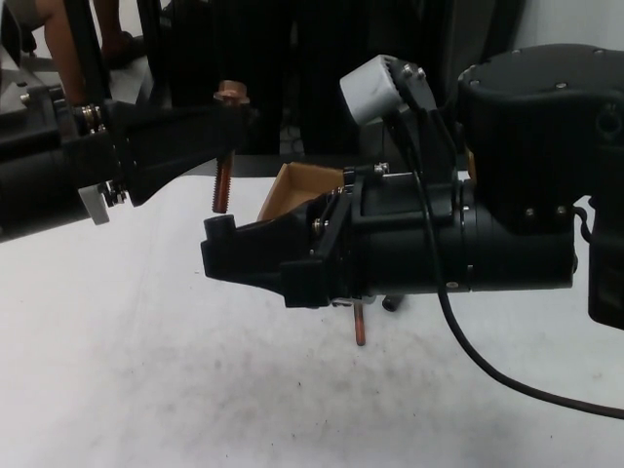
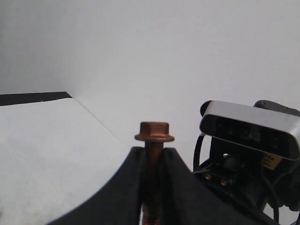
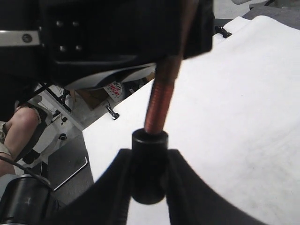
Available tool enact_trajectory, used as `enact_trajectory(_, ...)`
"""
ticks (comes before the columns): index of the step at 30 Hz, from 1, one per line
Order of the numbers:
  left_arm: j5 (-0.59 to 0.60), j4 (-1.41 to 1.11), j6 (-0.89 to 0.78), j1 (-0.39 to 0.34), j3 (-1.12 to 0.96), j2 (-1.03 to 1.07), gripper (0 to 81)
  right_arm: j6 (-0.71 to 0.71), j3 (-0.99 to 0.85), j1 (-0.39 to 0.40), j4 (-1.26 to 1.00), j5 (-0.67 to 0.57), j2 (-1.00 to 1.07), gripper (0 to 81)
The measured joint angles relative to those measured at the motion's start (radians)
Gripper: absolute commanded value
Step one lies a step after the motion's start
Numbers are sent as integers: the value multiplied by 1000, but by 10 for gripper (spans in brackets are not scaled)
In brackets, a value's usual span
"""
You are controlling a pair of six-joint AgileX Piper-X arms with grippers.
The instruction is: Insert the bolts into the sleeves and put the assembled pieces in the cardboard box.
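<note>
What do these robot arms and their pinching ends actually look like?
The left arm and right arm are black with small silver screws. The left gripper and right gripper each have two black fingers tapering toward the tips. A pale grey camera sits on the right wrist, with a black cable trailing from it.

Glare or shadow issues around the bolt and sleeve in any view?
High view: no glare, faint soft shadow on the bench, copper bolt stands out. Left wrist view: bright backdrop turns the left end effector into a dark silhouette; bolt head lit. Right wrist view: black sleeve in the right end effector shows no surface detail; threads evenly lit.
</note>
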Motion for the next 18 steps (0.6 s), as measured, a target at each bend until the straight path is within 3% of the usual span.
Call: enact_trajectory(18, 5, -1, -2, 0, 0, 0, 8, 27, 0, 0, -52, 27, 0, 2)
